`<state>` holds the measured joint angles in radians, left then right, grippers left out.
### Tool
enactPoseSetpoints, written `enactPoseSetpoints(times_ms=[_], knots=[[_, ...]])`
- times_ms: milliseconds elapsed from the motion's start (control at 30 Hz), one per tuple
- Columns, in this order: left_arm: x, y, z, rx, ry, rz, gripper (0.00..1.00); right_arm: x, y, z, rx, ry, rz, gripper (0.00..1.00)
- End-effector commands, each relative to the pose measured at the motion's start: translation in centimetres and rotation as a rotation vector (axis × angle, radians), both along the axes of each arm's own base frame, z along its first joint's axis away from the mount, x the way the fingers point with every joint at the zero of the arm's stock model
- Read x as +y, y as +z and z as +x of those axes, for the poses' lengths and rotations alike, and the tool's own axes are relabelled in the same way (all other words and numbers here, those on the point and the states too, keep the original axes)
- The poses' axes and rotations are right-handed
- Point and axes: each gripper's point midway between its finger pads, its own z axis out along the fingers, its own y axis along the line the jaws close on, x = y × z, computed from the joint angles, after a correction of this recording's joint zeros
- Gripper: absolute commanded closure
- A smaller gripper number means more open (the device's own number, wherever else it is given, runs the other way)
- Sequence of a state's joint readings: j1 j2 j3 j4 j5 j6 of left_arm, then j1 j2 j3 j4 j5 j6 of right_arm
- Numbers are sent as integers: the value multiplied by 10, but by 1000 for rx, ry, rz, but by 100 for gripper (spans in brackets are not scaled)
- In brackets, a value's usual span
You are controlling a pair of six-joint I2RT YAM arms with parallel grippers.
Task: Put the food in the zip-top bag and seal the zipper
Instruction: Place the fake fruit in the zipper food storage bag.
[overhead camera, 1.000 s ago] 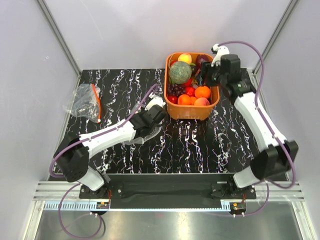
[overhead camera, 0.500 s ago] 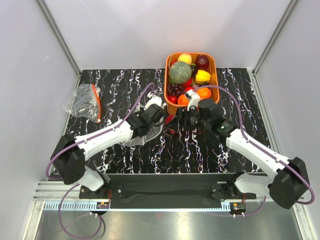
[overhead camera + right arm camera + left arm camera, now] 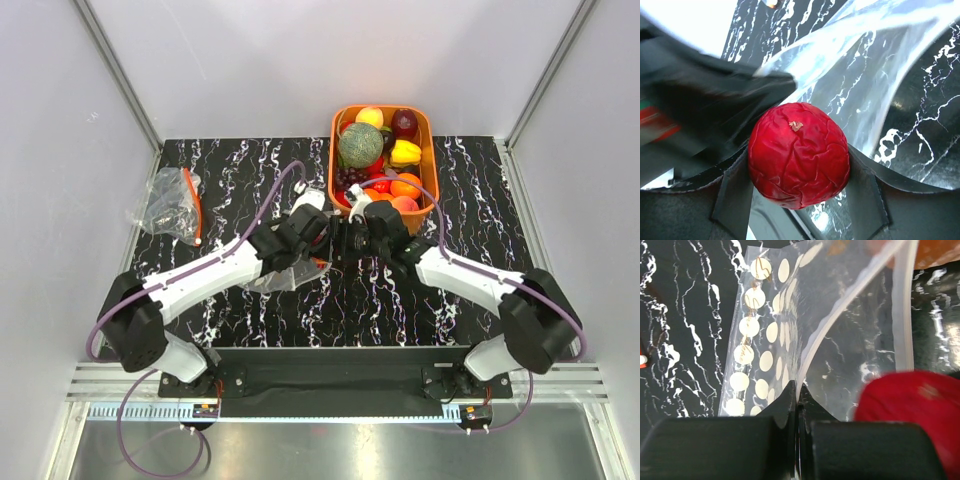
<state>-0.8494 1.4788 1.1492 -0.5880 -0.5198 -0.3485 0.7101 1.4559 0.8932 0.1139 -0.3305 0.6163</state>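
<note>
Your left gripper (image 3: 797,405) is clamped tight on the rim of the bag (image 3: 765,340), on just one of the zipper's two pale strips, so the mouth gapes open just beyond the fingertips. The dotted side of the bag runs away to the left of that pinch, over the black marbled table (image 3: 230,170). Your right gripper (image 3: 799,155) grips a wrinkled red fruit (image 3: 799,140), one finger pressed on each side, and holds it right at the open mouth, with clear plastic arching over and behind it. From above, the two grippers meet nose to nose at mid-table, just near and left of the orange basket (image 3: 432,170). The melon (image 3: 360,146) and an orange fruit (image 3: 405,185) sit in the basket among other toy produce. A crumpled clear bag (image 3: 168,205) with a red strip lies at the far left of the table.
</note>
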Motion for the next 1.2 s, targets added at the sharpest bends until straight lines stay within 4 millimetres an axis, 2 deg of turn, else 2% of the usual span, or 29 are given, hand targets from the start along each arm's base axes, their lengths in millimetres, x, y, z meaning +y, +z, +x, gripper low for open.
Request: enactPoseSetpoints(times_ms=[0, 133, 233, 267, 300, 400, 433, 600, 667, 700, 733, 767, 833, 867, 900, 967, 1033, 1100, 1167], knots=[[-14, 34, 3, -68, -13, -153, 100, 19, 32, 18, -75, -18, 90, 58], [-20, 41, -2, -68, -42, -225, 100, 25, 16, 26, -32, -33, 78, 57], [-22, 46, -4, -72, -54, -261, 100, 26, 6, 32, -3, -56, 28, 50], [-21, 46, -4, -72, -55, -266, 100, 27, 5, 32, 5, -59, 18, 45], [-22, 45, -5, -65, -61, -270, 100, 27, 5, 33, 9, -65, 10, 35], [-23, 40, -6, -44, -71, -283, 100, 28, 9, 33, 0, -78, -2, 17], [-23, 39, -5, -42, -72, -284, 100, 27, 13, 33, -13, -76, -6, 1], [-15, 43, -3, -58, -52, -270, 100, 19, 24, 27, -30, -82, -37, 0], [-10, 44, -2, -59, -44, -251, 100, 8, 28, 20, -29, -86, -75, 3], [-6, 45, -1, -65, -32, -241, 100, 3, 36, 21, -52, -98, -86, 5], [-5, 44, -1, -66, -27, -233, 100, -3, 52, 19, -106, -90, -94, 7], [-3, 44, -1, -67, -24, -229, 100, -14, 50, 15, -99, -98, -147, 9], [0, 43, -1, -68, -18, -225, 100, -33, 79, 24, -203, -151, -201, 9], [1, 43, -1, -69, -16, -225, 100, -43, 80, 22, -208, -162, -249, 9], [2, 42, -1, -69, -14, -221, 100, -51, 93, 30, -244, -200, -267, 11], [3, 39, 0, -66, -10, -215, 100, -69, 107, 36, -273, -225, -299, 13], [3, 38, 1, -67, -5, -207, 100, -81, 110, 43, -276, -244, -311, 15], [5, 36, 2, -65, -2, -194, 100, -102, 115, 58, -267, -285, -313, 17], [6, 35, 2, -68, 0, -190, 100, -117, 112, 68, -256, -306, -328, 18]])
